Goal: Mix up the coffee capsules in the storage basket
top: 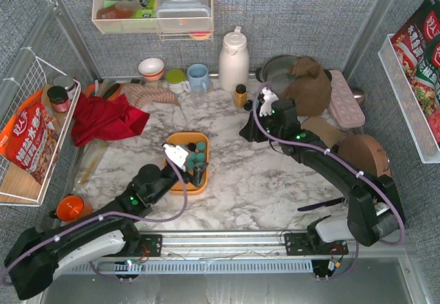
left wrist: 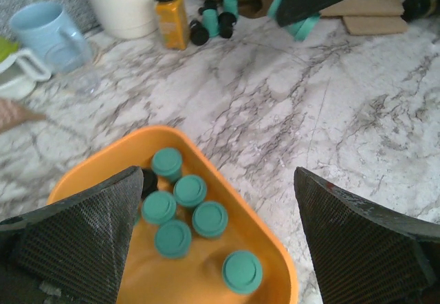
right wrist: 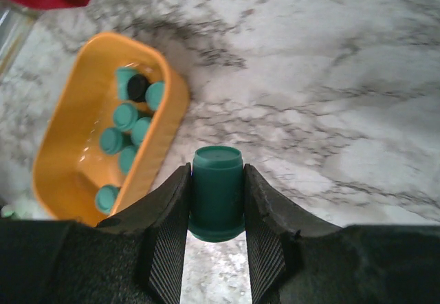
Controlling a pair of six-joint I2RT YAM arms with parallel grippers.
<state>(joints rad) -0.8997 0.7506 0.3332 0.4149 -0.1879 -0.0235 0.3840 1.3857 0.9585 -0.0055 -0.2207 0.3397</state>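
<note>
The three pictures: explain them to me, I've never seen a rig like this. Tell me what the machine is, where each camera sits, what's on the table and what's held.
Two robot arms are bolted at the near edge of a marble table, each ending in two fingers. The top picture looks down from above: left arm, right arm. The other two come from cameras on the wrists. The left fingers stand wide open above an orange basket holding teal coffee capsules and a black one. The right fingers are closed on one teal capsule, apart from the basket. More capsules lie by an amber bottle.
</note>
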